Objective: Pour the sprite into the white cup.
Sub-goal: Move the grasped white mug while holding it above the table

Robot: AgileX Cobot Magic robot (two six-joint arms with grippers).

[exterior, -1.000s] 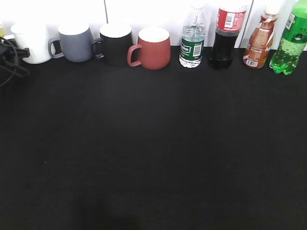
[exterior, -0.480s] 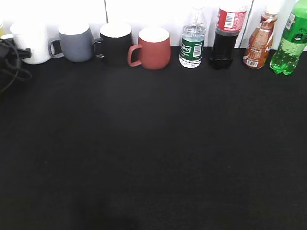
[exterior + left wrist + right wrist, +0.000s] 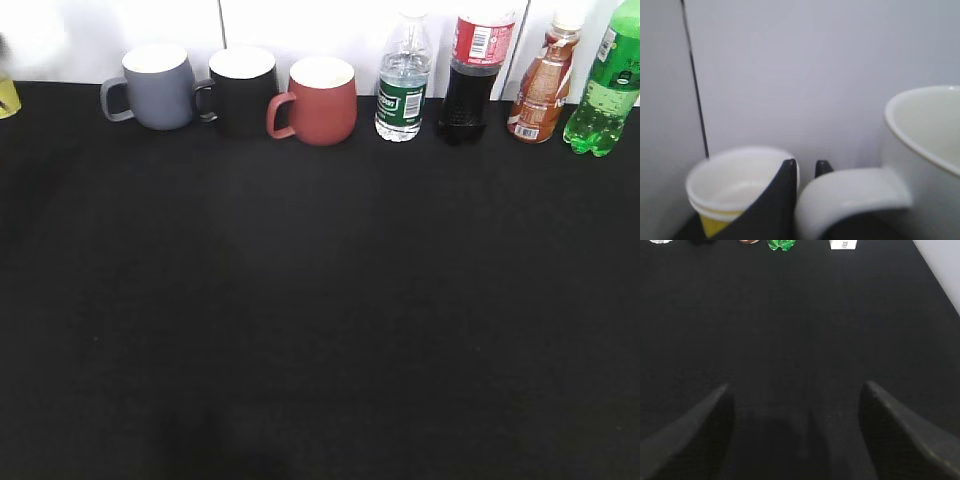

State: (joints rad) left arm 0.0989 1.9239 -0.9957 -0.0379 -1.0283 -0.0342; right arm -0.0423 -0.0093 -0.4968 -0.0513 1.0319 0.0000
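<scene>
Left gripper [image 3: 805, 172]: fingers clamp the white cup [image 3: 920, 165] handle, beside yellow cup [image 3: 735, 192].
Right gripper [image 3: 795, 425]: spread wide, empty, over table [image 3: 800, 325].
Sprite [image 3: 605, 95]: upright, far right.

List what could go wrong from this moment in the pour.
1. The left gripper pinches only the white cup's handle, so the heavy mug may swing or slip.
2. The yellow cup sits close behind the fingertips and could get knocked.
3. The sprite stands beside the brown bottle at the table's edge; the open right gripper, far off, might topple either when grasping.
</scene>
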